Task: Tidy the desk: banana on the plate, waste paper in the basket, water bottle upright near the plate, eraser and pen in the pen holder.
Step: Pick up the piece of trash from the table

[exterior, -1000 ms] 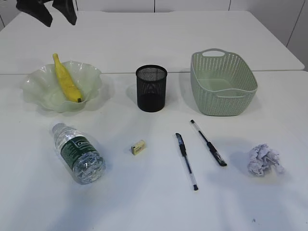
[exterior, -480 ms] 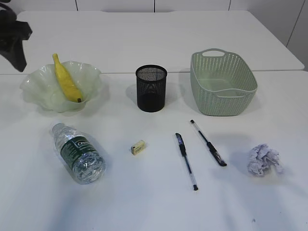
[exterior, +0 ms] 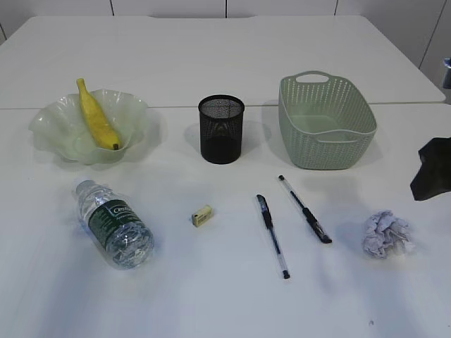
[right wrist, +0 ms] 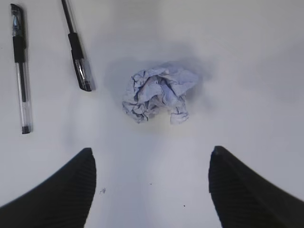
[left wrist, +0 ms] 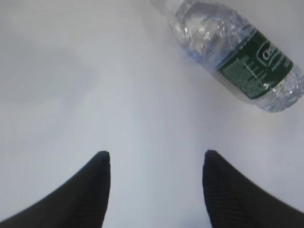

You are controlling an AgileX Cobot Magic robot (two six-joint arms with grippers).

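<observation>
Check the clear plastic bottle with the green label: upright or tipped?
Tipped. The clear plastic green-labelled bottle lies on its side on the white desk.

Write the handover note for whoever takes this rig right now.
Left gripper: open, empty, above the desk near the bottle.
Right gripper: open, empty, over the paper ball.
Done: banana on the plate.
Left: paper into the empty basket; bottle, lying on its side, upright by the plate; eraser and two pens into the holder.
</observation>
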